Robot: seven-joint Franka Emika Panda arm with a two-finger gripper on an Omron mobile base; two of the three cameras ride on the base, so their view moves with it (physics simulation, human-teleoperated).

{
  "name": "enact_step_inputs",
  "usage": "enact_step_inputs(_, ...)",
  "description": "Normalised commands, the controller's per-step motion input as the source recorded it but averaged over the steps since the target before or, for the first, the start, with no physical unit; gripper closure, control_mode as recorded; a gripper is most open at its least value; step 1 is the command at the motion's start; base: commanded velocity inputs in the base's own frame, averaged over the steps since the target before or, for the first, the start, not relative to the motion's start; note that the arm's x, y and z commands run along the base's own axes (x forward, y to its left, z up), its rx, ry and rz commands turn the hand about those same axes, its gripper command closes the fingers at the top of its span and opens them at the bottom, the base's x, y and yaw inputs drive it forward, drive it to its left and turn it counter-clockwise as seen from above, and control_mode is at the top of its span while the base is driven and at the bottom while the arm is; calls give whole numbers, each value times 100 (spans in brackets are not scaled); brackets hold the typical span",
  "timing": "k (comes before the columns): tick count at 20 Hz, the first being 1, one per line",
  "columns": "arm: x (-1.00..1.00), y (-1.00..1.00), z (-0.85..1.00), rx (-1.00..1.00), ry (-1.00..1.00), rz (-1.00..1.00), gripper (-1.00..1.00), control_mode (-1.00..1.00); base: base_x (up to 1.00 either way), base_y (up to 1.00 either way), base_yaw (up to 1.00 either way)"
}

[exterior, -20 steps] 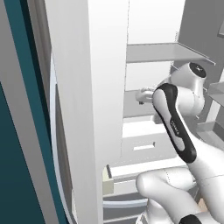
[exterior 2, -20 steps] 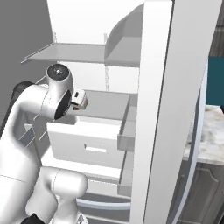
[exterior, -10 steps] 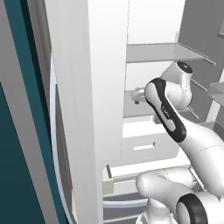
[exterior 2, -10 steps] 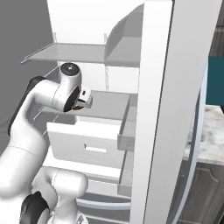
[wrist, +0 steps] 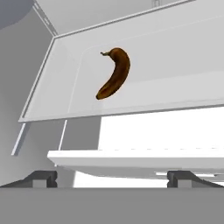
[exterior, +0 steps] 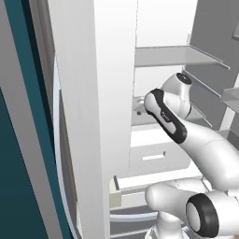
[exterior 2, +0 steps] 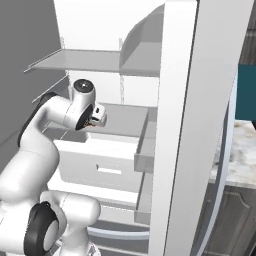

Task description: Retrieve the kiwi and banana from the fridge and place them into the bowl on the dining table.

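The fridge (exterior: 93, 116) stands open, with its white shelves and drawers showing. A dark brown, curved banana (wrist: 114, 73) lies alone on a white shelf (wrist: 175, 65), ahead of and above my gripper (wrist: 113, 178). The gripper is open; its two dark fingertips (wrist: 41, 177) stand far apart with nothing between them. In the right base view my gripper (exterior 2: 95, 116) reaches into the fridge (exterior 2: 180, 125) at the level of the middle shelf, above the white drawer (exterior 2: 105, 165). The kiwi and the bowl are out of view.
The open fridge door (exterior 2: 200, 100) stands close on the right and the other door (exterior: 88, 154) on the left. A glass shelf (exterior 2: 85, 60) hangs above my hand. A speckled marble top (exterior 2: 240, 150) over dark panelling lies beyond the right door.
My arm has swung forward and deeper into the fridge, bringing the hand over the drawer toward the middle shelf. The gripper has stayed open.
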Motion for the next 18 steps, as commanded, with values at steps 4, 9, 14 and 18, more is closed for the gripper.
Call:
enact_step_inputs(4, 38, 23, -19, 0, 0, 0, -100, -100, 0, 0, 0)
enact_step_inputs(9, 49, 17, -11, 0, 0, 0, -100, -100, 0, 0, 0)
enact_step_inputs(14, 45, 5, -11, 0, 0, 0, -100, -100, 0, 0, 0)
enact_step_inputs(18, 24, 0, -14, -2, 0, 0, -100, -100, 0, 0, 0)
